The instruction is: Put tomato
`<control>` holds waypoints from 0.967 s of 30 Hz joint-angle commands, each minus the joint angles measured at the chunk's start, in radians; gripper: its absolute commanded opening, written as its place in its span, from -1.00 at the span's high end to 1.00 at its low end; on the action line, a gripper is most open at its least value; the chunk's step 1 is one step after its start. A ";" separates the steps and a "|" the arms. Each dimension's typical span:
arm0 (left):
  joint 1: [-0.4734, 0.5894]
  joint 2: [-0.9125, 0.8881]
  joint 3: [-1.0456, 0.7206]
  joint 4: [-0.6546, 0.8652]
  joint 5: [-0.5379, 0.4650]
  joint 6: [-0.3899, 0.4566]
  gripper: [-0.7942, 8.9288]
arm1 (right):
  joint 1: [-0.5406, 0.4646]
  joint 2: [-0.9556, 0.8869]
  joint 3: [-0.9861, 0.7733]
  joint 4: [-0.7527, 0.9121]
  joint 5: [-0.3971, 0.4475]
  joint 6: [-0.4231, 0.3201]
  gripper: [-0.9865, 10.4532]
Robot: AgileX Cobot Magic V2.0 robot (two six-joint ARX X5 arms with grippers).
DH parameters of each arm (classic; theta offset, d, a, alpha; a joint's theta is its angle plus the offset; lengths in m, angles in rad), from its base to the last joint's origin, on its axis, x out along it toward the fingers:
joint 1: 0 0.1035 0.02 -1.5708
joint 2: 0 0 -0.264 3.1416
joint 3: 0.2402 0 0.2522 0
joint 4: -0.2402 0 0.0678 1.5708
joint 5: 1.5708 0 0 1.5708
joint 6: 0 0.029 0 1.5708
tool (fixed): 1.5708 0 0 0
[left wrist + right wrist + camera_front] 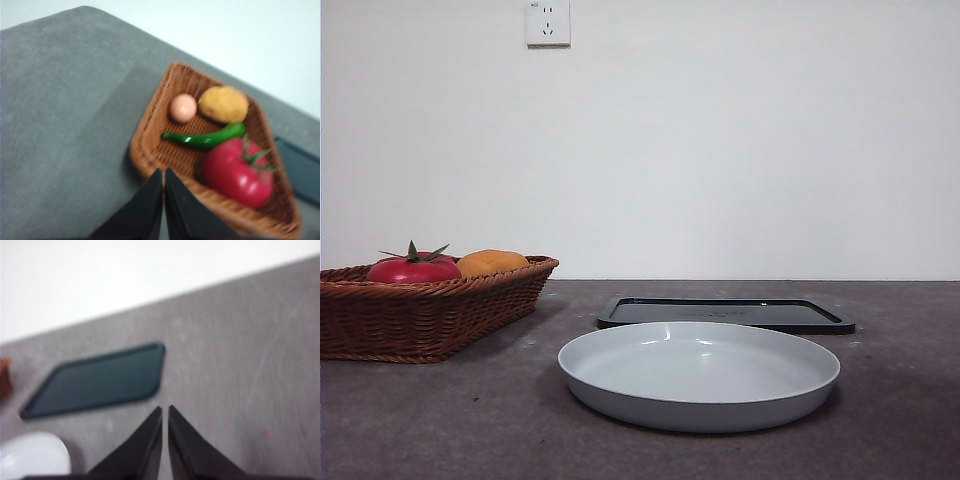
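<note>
Nothing has been picked up yet, so the job looks to be at its very start. The tomato [235, 172] sits in the brown basket [420, 325], at one end of it, red and shiny with a green spiky top.

The left gripper [163, 200] hangs above the table near the basket's rim. Its two black jaws are pressed together and hold nothing. The right gripper [165, 440] hangs over bare table, near the dark flat tray [97, 380]. Its jaws are pressed together too, with nothing between them.

The left gripper is nearer the tomato, so I think it should go first. It would need to open its jaws wide, move over the tomato and come down around it. The task does not say where the tomato goes. The grey plate [700, 405] in front of the tray seems a likely spot.

Counting: one tomato, one yellow round fruit [223, 104], one small pink ball [182, 107], one green pepper [205, 138], one basket, one plate, one tray.
</note>
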State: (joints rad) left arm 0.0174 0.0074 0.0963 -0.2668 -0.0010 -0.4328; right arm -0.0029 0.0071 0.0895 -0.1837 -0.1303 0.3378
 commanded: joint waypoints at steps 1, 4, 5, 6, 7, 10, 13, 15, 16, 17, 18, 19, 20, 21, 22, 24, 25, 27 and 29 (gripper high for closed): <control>0.001 0.009 0.081 -0.001 0.002 -0.033 0.82 | -0.001 0.009 0.075 -0.007 0.003 0.022 0.81; 0.001 0.042 0.163 -0.037 0.003 -0.031 0.82 | -0.002 0.045 0.154 -0.069 0.002 0.021 0.81; 0.001 0.056 0.190 -0.051 0.011 -0.025 0.82 | -0.001 0.061 0.177 -0.085 0.000 0.021 0.81; 0.001 0.075 0.222 -0.068 0.027 -0.017 0.82 | -0.001 0.080 0.206 -0.105 -0.002 0.021 0.81; 0.001 0.096 0.254 -0.085 0.043 -0.003 0.82 | 0.000 0.101 0.237 -0.121 -0.006 0.019 0.81; 0.001 0.165 0.348 -0.148 0.092 0.041 0.82 | 0.000 0.168 0.323 -0.160 -0.048 -0.001 0.81; 0.001 0.254 0.445 -0.209 0.155 0.091 0.82 | 0.000 0.252 0.422 -0.208 -0.105 -0.035 0.81; 0.001 0.317 0.506 -0.238 0.197 0.117 0.82 | 0.001 0.316 0.496 -0.251 -0.153 -0.062 0.81; 0.001 0.346 0.531 -0.249 0.217 0.130 0.82 | 0.001 0.343 0.525 -0.271 -0.173 -0.071 0.81; 0.001 0.377 0.560 -0.262 0.243 0.143 0.82 | 0.001 0.375 0.561 -0.299 -0.199 -0.087 0.81; 0.001 0.408 0.588 -0.273 0.273 0.156 0.82 | 0.001 0.406 0.597 -0.327 -0.222 -0.102 0.81; 0.001 0.434 0.612 -0.284 0.302 0.169 0.82 | 0.001 0.432 0.627 -0.354 -0.241 -0.116 0.81; 0.001 0.464 0.640 -0.298 0.336 0.185 0.82 | 0.001 0.461 0.661 -0.385 -0.258 -0.133 0.81; 0.000 0.492 0.665 -0.310 0.369 0.196 0.82 | 0.001 0.489 0.693 -0.414 -0.278 -0.150 0.81; -0.001 0.516 0.687 -0.322 0.393 0.206 0.82 | 0.002 0.511 0.719 -0.436 -0.298 -0.162 0.81; -0.010 0.565 0.735 -0.354 0.433 0.232 0.82 | 0.008 0.555 0.773 -0.483 -0.330 -0.187 0.81; -0.017 0.589 0.761 -0.375 0.448 0.245 0.82 | 0.015 0.576 0.800 -0.505 -0.343 -0.197 0.81; -0.036 0.634 0.812 -0.423 0.463 0.276 0.82 | 0.034 0.615 0.850 -0.552 -0.354 -0.208 0.81; -0.059 0.671 0.857 -0.469 0.474 0.299 0.82 | 0.055 0.648 0.892 -0.600 -0.372 -0.229 0.81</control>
State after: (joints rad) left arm -0.0349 0.6659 0.9211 -0.7296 0.4644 -0.1810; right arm 0.0448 0.6437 0.9558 -0.7731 -0.4938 0.1452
